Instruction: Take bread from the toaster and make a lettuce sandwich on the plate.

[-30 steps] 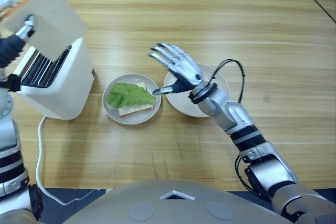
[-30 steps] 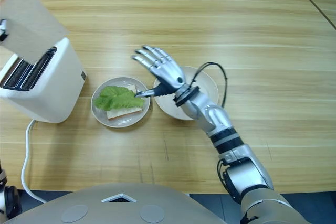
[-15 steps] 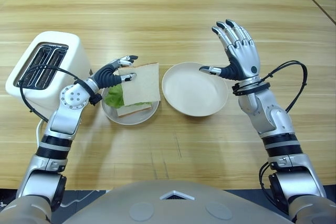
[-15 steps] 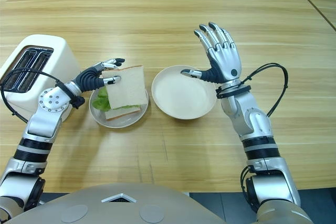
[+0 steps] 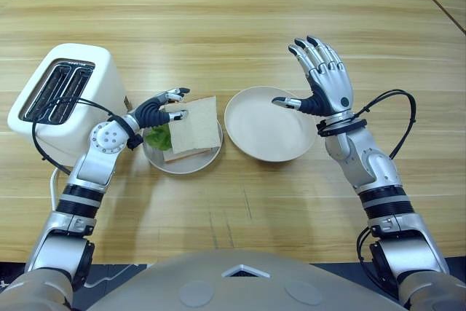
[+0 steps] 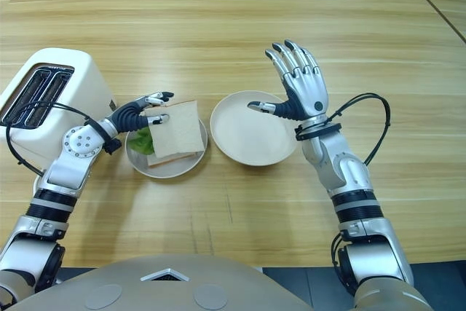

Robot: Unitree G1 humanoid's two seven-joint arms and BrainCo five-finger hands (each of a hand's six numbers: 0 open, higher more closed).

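Observation:
A white toaster (image 5: 64, 98) stands at the left with its slots empty. To its right sits a small plate (image 5: 183, 162) holding a lower bread slice (image 5: 180, 154) and a green lettuce leaf (image 5: 156, 137). A second bread slice (image 5: 194, 124) lies almost flat over the lettuce. My left hand (image 5: 162, 106) pinches that slice's left edge between thumb and fingers. My right hand (image 5: 325, 82) hovers open, fingers spread and pointing up, above the right rim of the bowl.
An empty cream bowl (image 5: 268, 124) sits just right of the plate. The toaster's white cord (image 5: 54, 193) runs off the near table edge. Bare wooden table (image 5: 233, 20) stretches behind and to the right.
My left hand carried the bread slice from above the toaster down onto the lettuce, now nearly flat. My right hand pulled back from the plate to above the bowl's right rim.

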